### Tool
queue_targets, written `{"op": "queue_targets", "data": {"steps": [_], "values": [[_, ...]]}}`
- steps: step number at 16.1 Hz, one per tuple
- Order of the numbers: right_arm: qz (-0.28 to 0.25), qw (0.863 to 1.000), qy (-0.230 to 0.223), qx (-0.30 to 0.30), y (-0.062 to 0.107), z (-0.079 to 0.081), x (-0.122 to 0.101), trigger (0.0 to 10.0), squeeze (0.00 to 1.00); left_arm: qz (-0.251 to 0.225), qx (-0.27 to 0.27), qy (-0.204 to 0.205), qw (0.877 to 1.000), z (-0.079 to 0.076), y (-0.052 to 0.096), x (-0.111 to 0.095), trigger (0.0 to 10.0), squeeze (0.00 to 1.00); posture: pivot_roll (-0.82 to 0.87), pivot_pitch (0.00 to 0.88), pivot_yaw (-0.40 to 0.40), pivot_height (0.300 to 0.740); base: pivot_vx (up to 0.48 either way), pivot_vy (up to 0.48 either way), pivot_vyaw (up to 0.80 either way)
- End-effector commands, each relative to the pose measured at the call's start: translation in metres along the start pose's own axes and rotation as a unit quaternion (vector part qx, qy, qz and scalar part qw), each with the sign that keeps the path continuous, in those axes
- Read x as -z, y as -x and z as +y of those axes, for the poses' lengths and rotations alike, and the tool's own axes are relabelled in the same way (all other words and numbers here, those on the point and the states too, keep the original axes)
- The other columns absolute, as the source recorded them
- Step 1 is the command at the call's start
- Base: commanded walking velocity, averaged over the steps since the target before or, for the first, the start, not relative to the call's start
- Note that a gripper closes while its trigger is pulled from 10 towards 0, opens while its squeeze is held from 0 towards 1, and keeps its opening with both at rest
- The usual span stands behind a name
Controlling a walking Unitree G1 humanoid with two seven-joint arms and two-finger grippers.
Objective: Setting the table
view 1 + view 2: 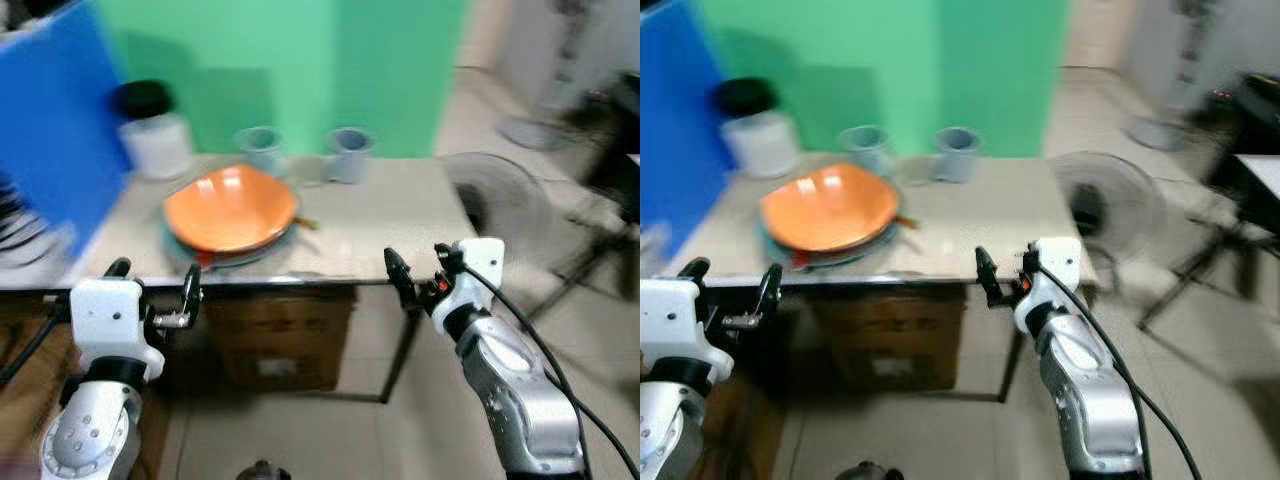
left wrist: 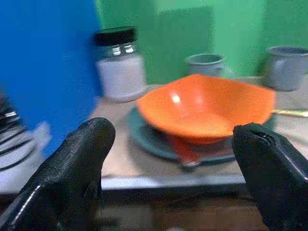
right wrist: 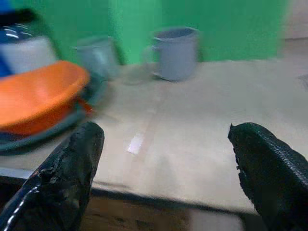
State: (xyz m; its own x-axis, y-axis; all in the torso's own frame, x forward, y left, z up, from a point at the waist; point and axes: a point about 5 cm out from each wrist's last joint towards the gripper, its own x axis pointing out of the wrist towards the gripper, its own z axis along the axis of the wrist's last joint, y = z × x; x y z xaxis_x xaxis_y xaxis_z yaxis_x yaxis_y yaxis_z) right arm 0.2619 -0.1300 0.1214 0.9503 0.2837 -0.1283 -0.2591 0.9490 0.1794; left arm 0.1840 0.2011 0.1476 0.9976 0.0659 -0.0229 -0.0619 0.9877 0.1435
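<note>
Table [image 1: 400, 215] with stacked orange bowl [image 1: 231, 207]

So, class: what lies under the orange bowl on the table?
The orange bowl sits on a dark teal plate. Something red pokes out between them; the bowl covers the rest of it, so what it is stays unclear.

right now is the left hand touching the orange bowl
Apart. The left wrist view shows the open left hand short of the table edge, orange bowl beyond.
</note>
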Motion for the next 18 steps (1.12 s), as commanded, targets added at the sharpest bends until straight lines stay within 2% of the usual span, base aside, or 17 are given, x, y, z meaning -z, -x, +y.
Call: {"op": "queue_targets", "data": {"steps": [1, 5, 7, 10, 14, 18], "values": [[0.004, 1.0, -0.006, 0.012, 0.001, -0.006, 0.0, 10.0, 0.0, -0.01, 0.004, -0.002, 1.0, -0.001, -0.001, -0.005, 10.0, 0.0, -0.01, 0.012, 0.03, 0.74, 0.304, 0.0, 0.0], [0.005, 1.0, -0.003, -0.005, 0.0, -0.002, -0.001, 10.0, 0.0, -0.008, 0.003, -0.006, 1.0, 0.001, 0.0, -0.005, 10.0, 0.0, 0.0, 0.009, 0.024, 0.74, 0.304, 0.0, 0.0], [0.004, 1.0, 0.017, -0.023, -0.002, 0.002, -0.003, 10.0, 0.0, -0.009, 0.006, -0.006, 1.0, 0.0, 0.0, -0.005, 10.0, 0.0, 0.0, 0.006, 0.021, 0.74, 0.315, 0.0, 0.0], [0.004, 0.999, 0.023, -0.034, -0.004, 0.005, -0.004, 10.0, 0.0, -0.012, 0.007, -0.007, 1.0, 0.001, -0.001, -0.006, 10.0, 0.0, 0.01, 0.0, 0.015, 0.74, 0.322, 0.0, 0.0], [-0.002, 0.999, -0.002, -0.055, -0.007, 0.011, -0.007, 10.0, 0.0, -0.014, 0.008, -0.011, 1.0, 0.002, 0.0, -0.007, 10.0, 0.0, 0.01, 0.0, 0.011, 0.74, 0.327, 0.0, 0.0], [0.003, 0.997, 0.002, -0.081, -0.009, 0.016, -0.007, 10.0, 0.0, -0.015, 0.013, -0.016, 1.0, 0.001, -0.001, -0.008, 10.0, 0.0, 0.01, 0.0, 0.009, 0.74, 0.326, 0.0, 0.0]]}}
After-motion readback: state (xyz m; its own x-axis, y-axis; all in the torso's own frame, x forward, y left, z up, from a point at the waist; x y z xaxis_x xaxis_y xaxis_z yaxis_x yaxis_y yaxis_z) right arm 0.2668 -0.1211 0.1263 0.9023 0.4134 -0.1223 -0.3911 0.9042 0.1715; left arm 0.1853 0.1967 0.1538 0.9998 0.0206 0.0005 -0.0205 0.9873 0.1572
